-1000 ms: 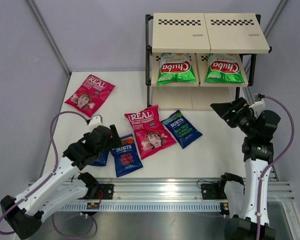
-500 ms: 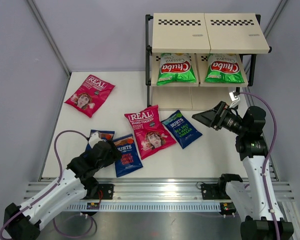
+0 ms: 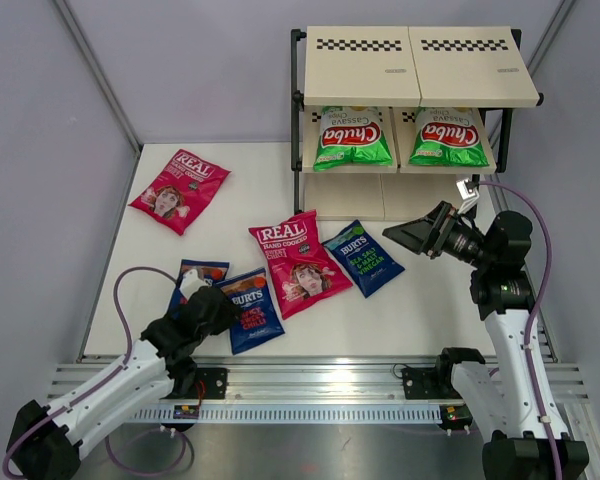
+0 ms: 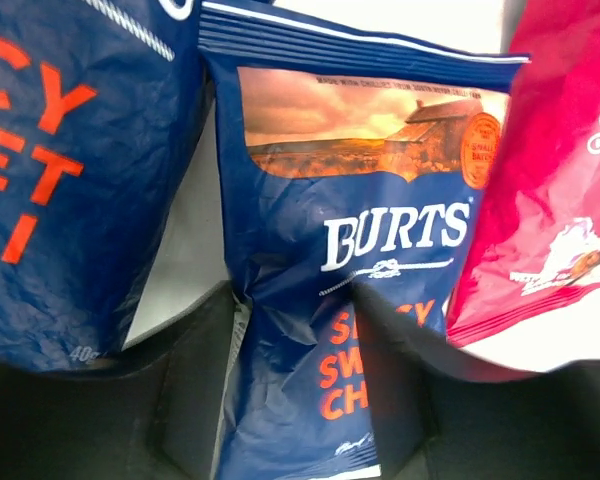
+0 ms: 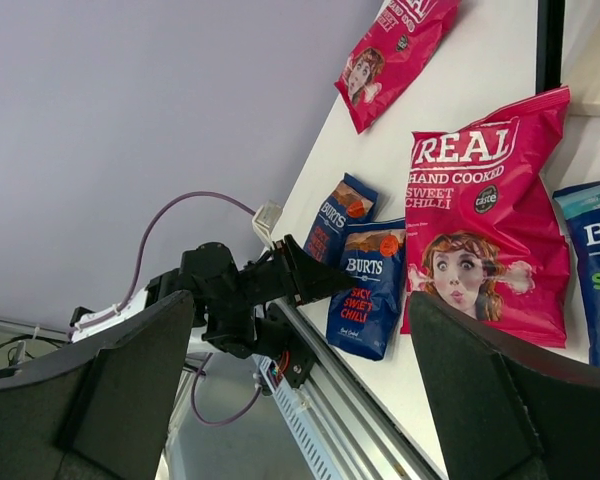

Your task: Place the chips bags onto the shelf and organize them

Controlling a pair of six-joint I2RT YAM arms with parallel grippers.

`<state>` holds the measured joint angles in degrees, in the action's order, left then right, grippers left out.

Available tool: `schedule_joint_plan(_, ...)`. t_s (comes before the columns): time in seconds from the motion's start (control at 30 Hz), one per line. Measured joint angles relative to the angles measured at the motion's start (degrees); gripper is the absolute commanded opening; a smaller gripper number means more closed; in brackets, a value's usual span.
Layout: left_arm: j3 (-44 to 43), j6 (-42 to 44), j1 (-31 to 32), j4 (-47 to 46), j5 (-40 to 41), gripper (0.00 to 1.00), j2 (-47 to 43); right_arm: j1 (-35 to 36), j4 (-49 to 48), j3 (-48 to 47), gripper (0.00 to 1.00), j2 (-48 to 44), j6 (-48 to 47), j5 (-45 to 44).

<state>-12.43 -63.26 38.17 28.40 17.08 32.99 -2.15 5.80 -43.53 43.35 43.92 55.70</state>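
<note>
My left gripper lies low at the near edge of a dark blue BURTS chips bag. In the left wrist view that bag runs down between the two black fingers and is creased where they press it, so my left gripper is closing on it. A second BURTS bag lies just to its left, a pink REAL bag to its right. My right gripper hangs open and empty in the air in front of the shelf. Two green Chuba bags lie on the middle board.
A second REAL bag lies at the far left of the table. A BURTS sea-salt bag sits right of the central REAL bag. The shelf's top and bottom boards hold nothing. The metal rail runs along the near edge.
My left arm has drawn back towards the near edge and its jaws have narrowed onto the BURTS bag. The right arm swung left earlier, then held still.
</note>
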Motion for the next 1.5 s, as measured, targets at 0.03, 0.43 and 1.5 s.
schedule_joint_plan(0.03,0.2,-0.1,0.0,-0.1,0.0,0.35,-0.2,0.0,-0.3,0.0,0.95,0.0,0.1,0.1)
schedule_joint_plan(0.43,0.7,-2.0,0.0,2.8,0.3,0.00,-12.4,0.5,-1.7,1.0,0.94,0.0,0.5,0.7)
schedule_joint_plan(1.5,-25.0,-10.0,0.0,-16.2,-4.9,0.00,-8.1,56.3,-50.7,24.2,0.85,9.0,9.7,-44.9)
